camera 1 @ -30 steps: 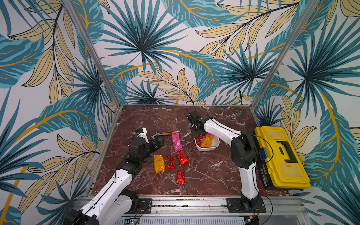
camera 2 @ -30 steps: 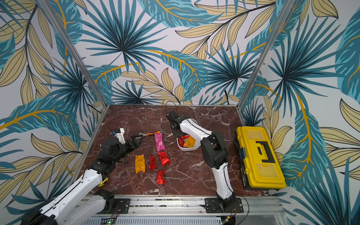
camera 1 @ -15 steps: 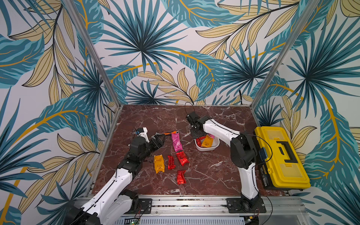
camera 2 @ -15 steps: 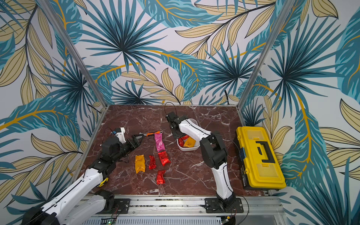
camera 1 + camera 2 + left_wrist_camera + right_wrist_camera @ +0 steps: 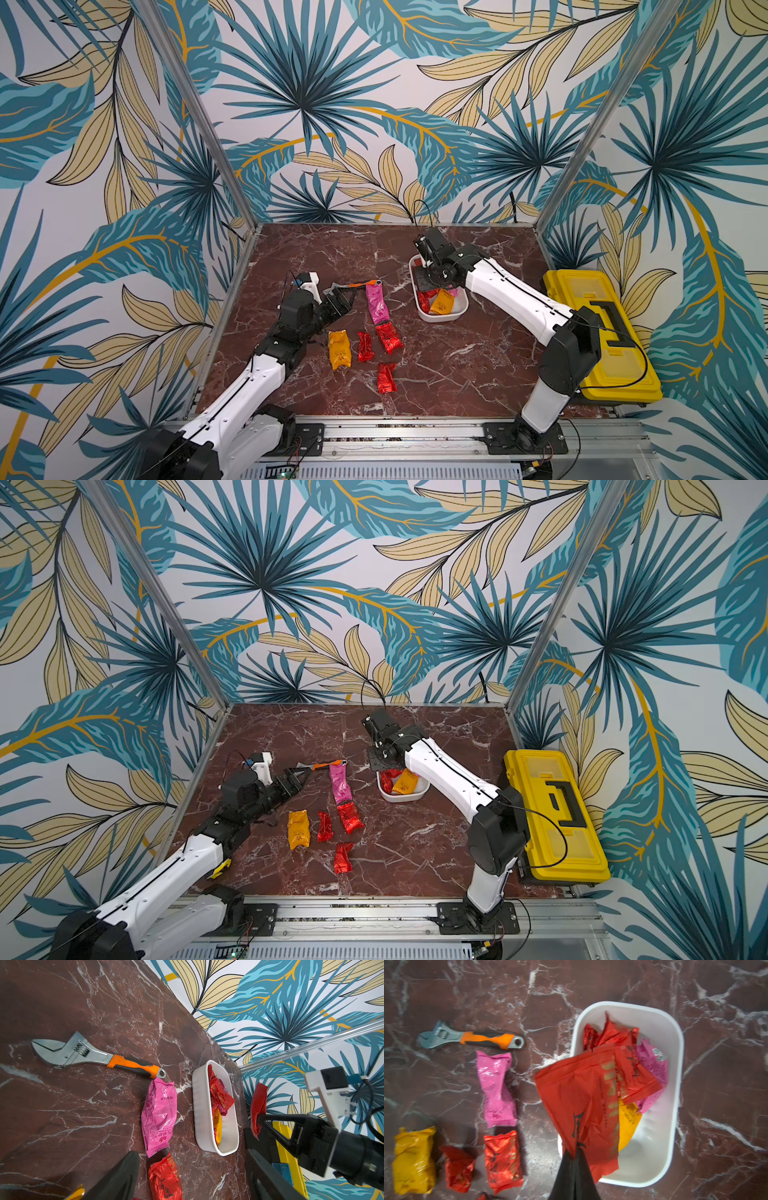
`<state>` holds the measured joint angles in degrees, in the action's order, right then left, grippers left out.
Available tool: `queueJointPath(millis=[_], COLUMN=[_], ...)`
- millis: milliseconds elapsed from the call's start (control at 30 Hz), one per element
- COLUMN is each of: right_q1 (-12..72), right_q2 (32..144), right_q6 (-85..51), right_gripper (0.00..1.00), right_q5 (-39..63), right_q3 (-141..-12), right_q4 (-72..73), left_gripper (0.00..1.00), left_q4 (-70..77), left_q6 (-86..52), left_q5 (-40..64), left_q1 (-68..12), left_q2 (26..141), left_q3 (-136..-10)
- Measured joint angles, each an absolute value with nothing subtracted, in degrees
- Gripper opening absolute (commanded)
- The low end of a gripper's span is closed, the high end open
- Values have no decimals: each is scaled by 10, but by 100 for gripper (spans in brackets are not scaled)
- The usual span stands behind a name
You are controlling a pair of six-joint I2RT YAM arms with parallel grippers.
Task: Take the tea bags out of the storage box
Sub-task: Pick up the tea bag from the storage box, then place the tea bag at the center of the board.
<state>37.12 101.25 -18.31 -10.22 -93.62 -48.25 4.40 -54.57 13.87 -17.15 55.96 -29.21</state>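
Wrist-only: red tea bag [image 5: 577,1095] in right tool [image 5: 574,1152]

This is a robot test cell in a lab, not a lived-in room. Flat leaf-print wall panels [image 5: 316,104] fill the upper part of both top views. They are held at the corners by bare aluminium posts [image 5: 199,112] (the print is only sheeting) and close off a red marble-look tabletop [image 5: 478,365]. Along the lower edge of the frame runs a slotted aluminium rail [image 5: 399,432]. Two white-and-black robot arms [image 5: 511,297] are bolted to it on black base plates [image 5: 494,440]. A yellow toolbox [image 5: 573,286] sits at right.
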Motion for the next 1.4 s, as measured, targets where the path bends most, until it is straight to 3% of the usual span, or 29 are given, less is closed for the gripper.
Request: queueJointPath(millis=[200, 400, 733, 800, 967, 1033, 1167, 1400], right_q1=[449, 519, 531, 533, 539, 542, 548, 545], right_q2=[1037, 1141, 1299, 1318, 1352, 1352, 1323, 1109], right_q6=[-233, -286, -374, -385, -393, -394, -394, -390], right_gripper=[0, 0, 0, 11, 23, 30, 32, 32], right_q5=[-45, -6, -40, -55, -71, -73, -82, -116], right_q3=[-951, -1023, -1124, -1134, -1165, -1171, -1157, -1001], right_q4=[-469, -425, -398, -397, -397, -396, -384, -321], left_gripper=[81, 81, 80, 81, 81, 81, 81, 80], left_q4=[-27, -115, -197, -204, -212, -217, -227, -223], left_q6=[-566, -599, -620, -619, -598, -585, -546, -473], left_q5=[76, -8, -41, -41, -41, -40, -16, 62], left_q1=[-171, -168, -167, -167, -166, -166, -166, -167], left_q2=[540, 462, 393, 392, 392, 393, 403, 452], left_q3=[-293, -292, -278, -277, -278, -280, -305, -408])
